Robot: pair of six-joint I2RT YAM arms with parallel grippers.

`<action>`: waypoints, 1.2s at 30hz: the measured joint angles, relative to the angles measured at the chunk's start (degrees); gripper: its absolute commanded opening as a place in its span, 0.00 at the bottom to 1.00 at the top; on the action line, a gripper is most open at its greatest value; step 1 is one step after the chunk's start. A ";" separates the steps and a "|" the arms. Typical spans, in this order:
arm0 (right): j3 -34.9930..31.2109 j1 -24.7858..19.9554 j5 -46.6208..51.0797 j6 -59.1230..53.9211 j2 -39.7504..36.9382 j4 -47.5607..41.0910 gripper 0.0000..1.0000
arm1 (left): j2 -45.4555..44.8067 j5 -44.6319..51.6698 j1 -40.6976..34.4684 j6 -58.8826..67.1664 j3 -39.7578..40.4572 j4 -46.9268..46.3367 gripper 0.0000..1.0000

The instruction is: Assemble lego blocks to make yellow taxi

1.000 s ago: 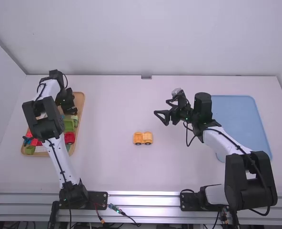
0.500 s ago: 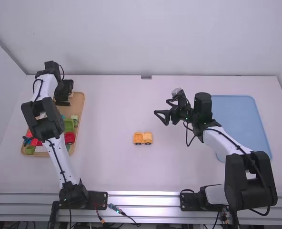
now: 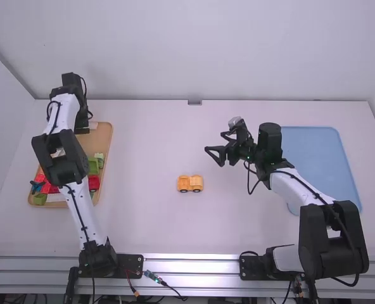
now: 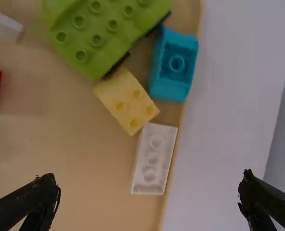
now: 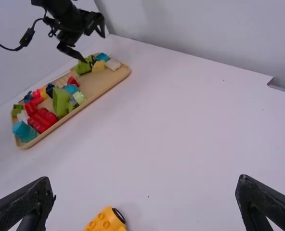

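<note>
**A:** What is the largest element?

**B:** The table (image 3: 143,221); at its right lies the blue tray (image 3: 333,152), partly behind the right arm. At its left lies the wooden tray (image 3: 100,140), holding mixed blocks, red and green among them.

**A:** And the grippers?

**B:** The left gripper (image 3: 82,123) hangs over the far end of the wooden tray; in the left wrist view its jaws stand wide apart, with nothing between them. The right gripper (image 3: 214,142) hangs between the car and the blue tray, farther from the arm bases than the car, its jaws likewise wide apart and empty.

**A:** Where is the car?

**B:** The car (image 3: 189,183), orange-yellow with black wheels (image 5: 118,215), stands upright on the table between the two trays, well apart from both. Studs show on its top in the right wrist view.

**A:** Which smaller blocks appear near the left gripper?

**B:** In descending size: a studded green block (image 4: 92,36); a teal block (image 4: 173,65) close beside it; a yellow block (image 4: 126,101) against the green one's edge; and a slim white block (image 4: 154,159) just beside the yellow, near the wooden tray's rim.
</note>
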 measured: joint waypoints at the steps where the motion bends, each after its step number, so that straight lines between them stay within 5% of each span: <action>1: -0.02 0.00 0.00 0.00 0.00 0.02 1.00 | 0.00 -0.61 0.02 -1.60 0.00 0.04 0.99; 10: -0.02 0.00 0.00 0.02 0.00 -0.07 1.00 | 0.00 -3.72 0.11 -9.09 -2.78 6.12 1.00; 21: 0.00 0.00 0.00 0.02 0.00 -0.07 1.00 | -0.02 -3.96 0.11 -19.43 -9.68 2.27 0.94; 36: 0.00 0.00 -0.09 0.00 0.02 -0.17 1.00 | -0.85 -1.46 0.87 -20.57 -15.28 10.01 0.93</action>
